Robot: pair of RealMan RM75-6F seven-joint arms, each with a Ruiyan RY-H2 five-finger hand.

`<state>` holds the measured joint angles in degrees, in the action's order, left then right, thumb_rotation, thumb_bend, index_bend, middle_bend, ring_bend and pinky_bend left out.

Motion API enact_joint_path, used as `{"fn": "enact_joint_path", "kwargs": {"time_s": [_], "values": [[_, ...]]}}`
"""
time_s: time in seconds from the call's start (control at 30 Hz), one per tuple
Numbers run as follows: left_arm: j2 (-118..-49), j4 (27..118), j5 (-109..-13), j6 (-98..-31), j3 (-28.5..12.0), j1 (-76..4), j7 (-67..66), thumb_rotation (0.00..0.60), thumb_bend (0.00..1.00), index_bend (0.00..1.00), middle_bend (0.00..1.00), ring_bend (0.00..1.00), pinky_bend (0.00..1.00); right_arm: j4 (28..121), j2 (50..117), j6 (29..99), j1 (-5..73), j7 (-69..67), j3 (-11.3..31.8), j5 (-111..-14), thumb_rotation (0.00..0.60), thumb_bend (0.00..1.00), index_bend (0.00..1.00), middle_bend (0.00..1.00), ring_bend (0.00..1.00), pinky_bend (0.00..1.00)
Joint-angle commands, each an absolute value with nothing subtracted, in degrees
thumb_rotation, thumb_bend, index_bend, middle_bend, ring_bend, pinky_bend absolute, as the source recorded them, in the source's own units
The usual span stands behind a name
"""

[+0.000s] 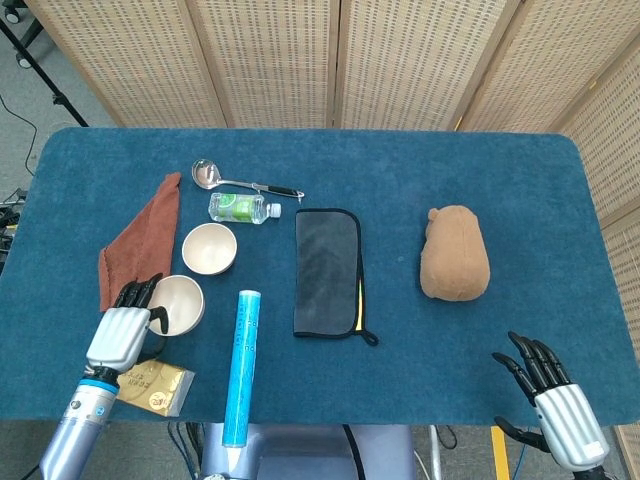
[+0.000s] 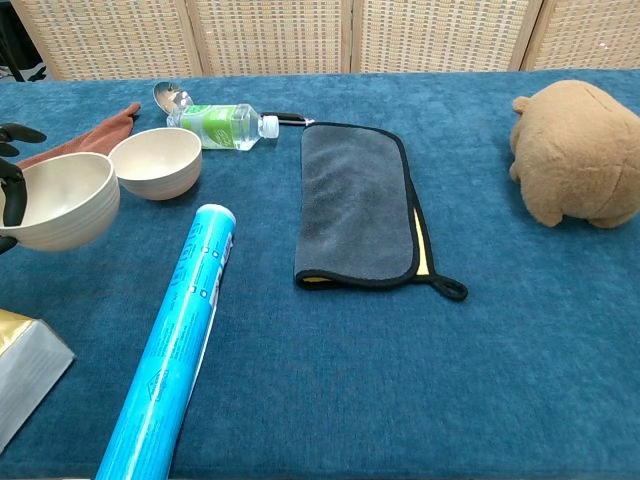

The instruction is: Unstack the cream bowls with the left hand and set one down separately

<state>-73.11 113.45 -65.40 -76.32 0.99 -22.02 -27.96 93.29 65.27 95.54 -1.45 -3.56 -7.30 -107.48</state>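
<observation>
Two cream bowls are apart. One bowl [image 1: 209, 249] [image 2: 156, 162] stands on the blue table beside the rust cloth. My left hand [image 1: 124, 332] [image 2: 10, 190] grips the other bowl [image 1: 178, 303] [image 2: 58, 200] by its near-left rim, close to the table; contact with the cloth surface cannot be told. That held bowl sits nearer to me and left of the blue tube. At the near right corner my right hand [image 1: 552, 391] hangs off the table edge, fingers spread, holding nothing; the chest view does not show it.
A blue tube [image 1: 240, 365] [image 2: 180, 336] lies right of the held bowl. A gold packet [image 1: 155, 386] [image 2: 25, 373] is just below it. Rust cloth [image 1: 138, 235], ladle [image 1: 240, 181], green bottle [image 1: 240, 208], grey towel [image 1: 327, 272] and brown plush [image 1: 455, 253] lie further off.
</observation>
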Motion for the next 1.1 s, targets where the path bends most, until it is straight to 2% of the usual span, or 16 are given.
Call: {"fn": "enact_joint_path", "kwargs": {"time_s": [0.03,0.87,1.1], "values": [[-73.32,113.08,-65.45,-76.19,1.05,-21.80,-28.10,0.600,0.37,0.65,0.03,0.08,0.05,93.30,65.27,95.49,-1.43,-3.60,-7.28,-107.48,0.600,0.00,0.16,0.00,0.00,0.07],[-72.04,112.26,-61.13,-72.17,1.09,-22.34,-32.23,0.600,0.35,0.65,0.03,0.08,0.05,93.15,65.36,95.52,-1.49,-3.70,-7.04,-107.54,0.600,0.00,0.16,0.00,0.00,0.07],[-71.64,112.22,-60.70,-71.66,1.15,-22.57,-33.02,0.600,0.33,0.54,0.03,0.08,0.05,93.18,65.34,95.53,-1.49,-3.73,-7.00,-107.53,0.600,0.00,0.16,0.00,0.00,0.07]]}}
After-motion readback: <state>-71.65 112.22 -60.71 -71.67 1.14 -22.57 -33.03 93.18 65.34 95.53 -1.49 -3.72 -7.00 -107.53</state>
